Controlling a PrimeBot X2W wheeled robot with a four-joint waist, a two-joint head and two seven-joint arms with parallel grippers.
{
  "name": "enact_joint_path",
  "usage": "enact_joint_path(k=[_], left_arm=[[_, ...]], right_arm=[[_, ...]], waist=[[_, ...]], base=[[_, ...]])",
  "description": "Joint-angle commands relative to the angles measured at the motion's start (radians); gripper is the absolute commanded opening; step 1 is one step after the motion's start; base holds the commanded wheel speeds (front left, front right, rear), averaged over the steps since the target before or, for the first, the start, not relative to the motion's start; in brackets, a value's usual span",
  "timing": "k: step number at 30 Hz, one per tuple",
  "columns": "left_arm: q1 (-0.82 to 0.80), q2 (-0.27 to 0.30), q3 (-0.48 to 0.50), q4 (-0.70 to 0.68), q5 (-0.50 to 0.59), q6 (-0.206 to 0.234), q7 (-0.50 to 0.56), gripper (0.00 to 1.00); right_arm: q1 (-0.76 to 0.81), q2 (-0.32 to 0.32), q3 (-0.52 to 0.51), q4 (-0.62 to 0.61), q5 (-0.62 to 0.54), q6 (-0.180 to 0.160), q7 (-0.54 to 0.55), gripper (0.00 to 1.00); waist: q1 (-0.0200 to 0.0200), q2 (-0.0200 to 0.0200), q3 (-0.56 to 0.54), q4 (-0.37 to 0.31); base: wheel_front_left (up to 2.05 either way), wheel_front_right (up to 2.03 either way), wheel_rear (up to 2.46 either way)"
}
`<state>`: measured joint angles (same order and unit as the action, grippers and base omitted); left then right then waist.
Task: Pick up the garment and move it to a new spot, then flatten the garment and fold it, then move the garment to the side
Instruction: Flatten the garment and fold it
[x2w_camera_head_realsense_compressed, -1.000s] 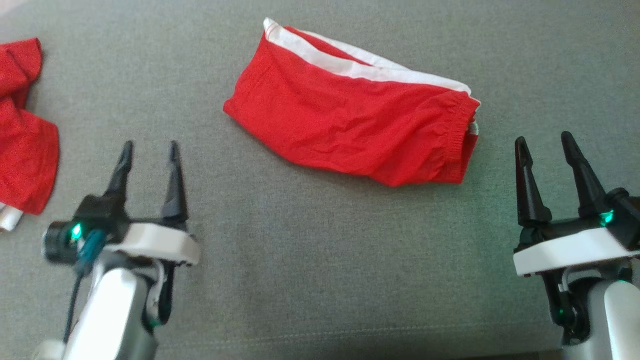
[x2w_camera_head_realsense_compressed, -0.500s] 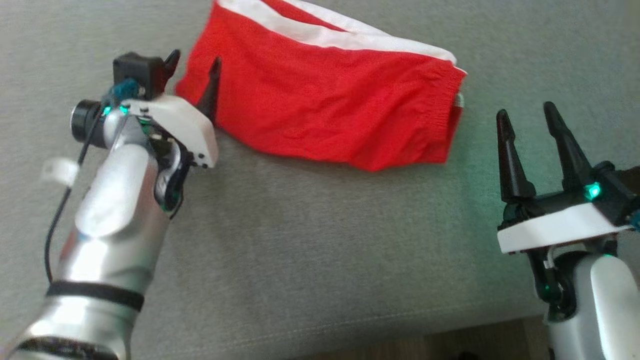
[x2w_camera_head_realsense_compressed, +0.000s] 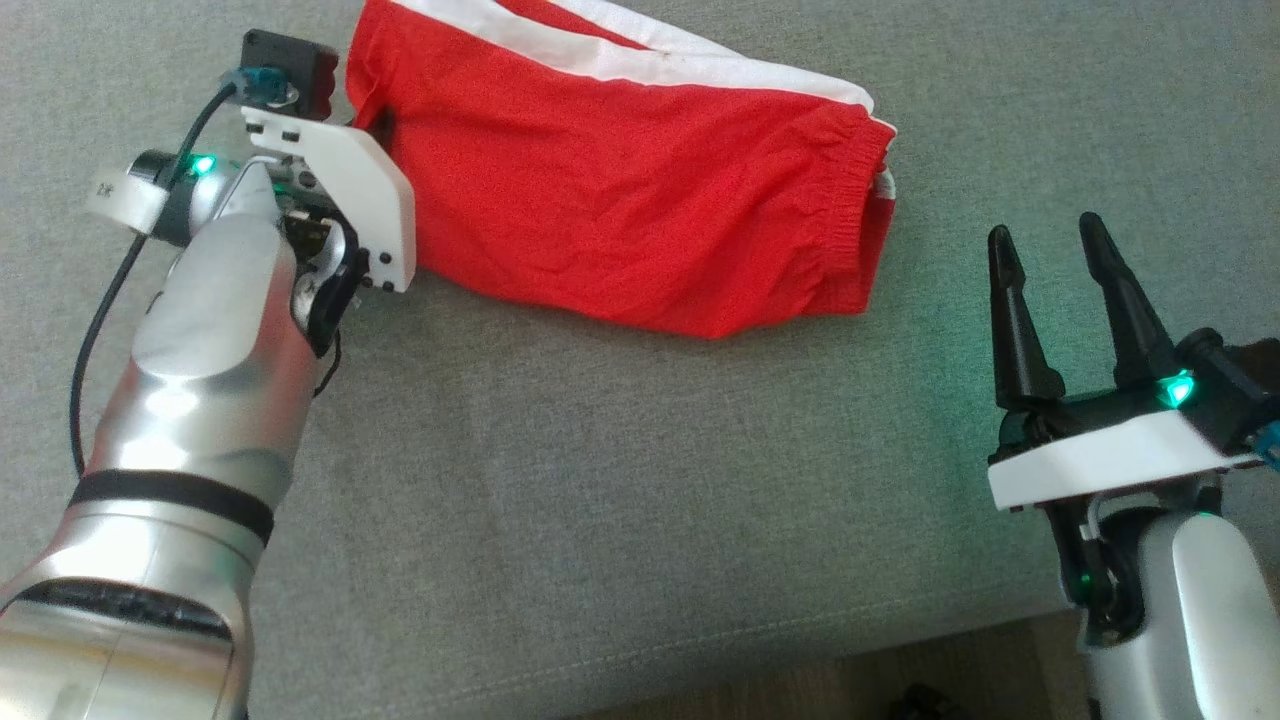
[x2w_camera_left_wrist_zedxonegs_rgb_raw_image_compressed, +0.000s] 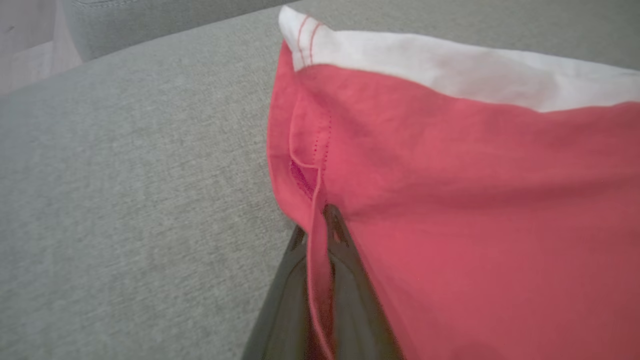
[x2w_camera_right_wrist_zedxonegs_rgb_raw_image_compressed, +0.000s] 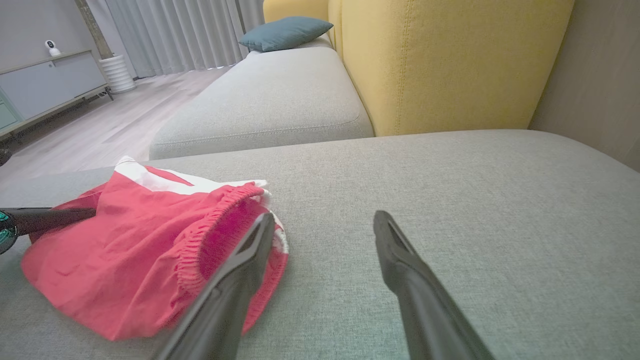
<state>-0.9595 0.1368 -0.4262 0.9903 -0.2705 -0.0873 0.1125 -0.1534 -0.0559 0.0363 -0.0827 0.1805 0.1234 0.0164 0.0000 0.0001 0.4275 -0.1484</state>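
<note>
Shorts, red with a white band, lie on a grey cushion. The left gripper pinches their hem at the left edge; the right gripper, fingers spread, hovers near the waistband, not touching.

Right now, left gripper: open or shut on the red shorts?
The left gripper is shut on the red shorts. In the left wrist view its dark fingers meet with the hem pinched between them.
</note>
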Motion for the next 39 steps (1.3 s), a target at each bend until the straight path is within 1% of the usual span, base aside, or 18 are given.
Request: enact_joint_path(k=[1, 6, 10, 13, 17, 24, 25, 27, 29, 34, 37, 39], left_arm=[[0.001, 0.034, 0.012, 0.012, 0.011, 0.014, 0.007, 0.0], [0.029, 0.042, 0.04, 0.009, -0.012, 0.053, -0.074, 0.0], [0.112, 0.047, 0.07, -0.028, -0.047, 0.074, -0.141, 0.0], [0.189, 0.049, 0.101, -0.082, -0.083, 0.088, -0.172, 0.0], [0.298, 0.064, 0.126, -0.177, -0.117, 0.106, -0.176, 0.0], [0.477, 0.076, 0.137, -0.362, -0.155, 0.14, -0.119, 0.0], [0.496, 0.075, 0.138, -0.391, -0.158, 0.147, -0.119, 0.04], [0.532, 0.076, 0.14, -0.443, -0.154, 0.17, -0.133, 1.0], [0.564, 0.076, 0.141, -0.494, -0.144, 0.192, -0.166, 1.0], [0.639, 0.078, 0.145, -0.619, -0.088, 0.265, -0.307, 1.0], [0.679, 0.085, 0.148, -0.701, -0.052, 0.297, -0.351, 1.0], [0.706, 0.091, 0.146, -0.757, -0.03, 0.311, -0.362, 1.0]], right_arm=[[-0.009, 0.002, 0.025, -0.03, 0.007, 0.007, -0.006, 1.0], [-0.006, 0.003, 0.034, -0.02, 0.004, 0.007, -0.001, 1.0], [0.014, 0.0, 0.028, -0.015, -0.001, 0.007, 0.008, 1.0], [0.032, -0.005, 0.022, -0.016, -0.002, 0.007, 0.018, 1.0], [0.052, -0.009, 0.021, -0.016, -0.002, 0.007, 0.031, 1.0], [0.08, -0.011, 0.022, -0.02, -0.002, 0.007, 0.049, 1.0], [0.084, -0.012, 0.022, -0.022, -0.002, 0.007, 0.051, 1.0], [0.091, -0.014, 0.02, -0.025, -0.008, 0.007, 0.055, 1.0], [0.095, -0.017, 0.021, -0.03, -0.022, 0.007, 0.058, 1.0], [0.101, -0.021, 0.02, -0.048, -0.048, 0.007, 0.069, 1.0], [0.109, -0.022, 0.013, -0.06, -0.056, 0.007, 0.077, 1.0], [0.118, -0.023, 0.006, -0.069, -0.061, 0.007, 0.084, 1.0]], waist=[[0.0, -0.0001, -0.001, 0.001], [0.0, -0.0001, -0.026, 0.006], [0.0, -0.0001, -0.062, 0.028], [0.0, -0.0001, -0.089, 0.056], [0.0, -0.0001, -0.123, 0.083], [0.0, -0.0001, -0.162, 0.097], [0.0, -0.0001, -0.166, 0.097], [0.0, -0.0001, -0.173, 0.097], [0.0, -0.0001, -0.183, 0.095], [0.0, -0.0001, -0.217, 0.097], [0.0, -0.0001, -0.24, 0.103], [0.0, -0.0001, -0.254, 0.109]], base=[[0.0, 0.0, 0.0], [0.0, 0.0, 0.0], [0.0, 0.0, 0.0], [0.0, 0.0, 0.0], [0.0, 0.0, 0.0], [0.0, 0.0, 0.0], [0.0, 0.0, 0.0], [0.0, 0.0, 0.0], [0.0, 0.0, 0.0], [0.0, 0.0, 0.0], [0.0, 0.0, 0.0], [0.0, 0.0, 0.0]])
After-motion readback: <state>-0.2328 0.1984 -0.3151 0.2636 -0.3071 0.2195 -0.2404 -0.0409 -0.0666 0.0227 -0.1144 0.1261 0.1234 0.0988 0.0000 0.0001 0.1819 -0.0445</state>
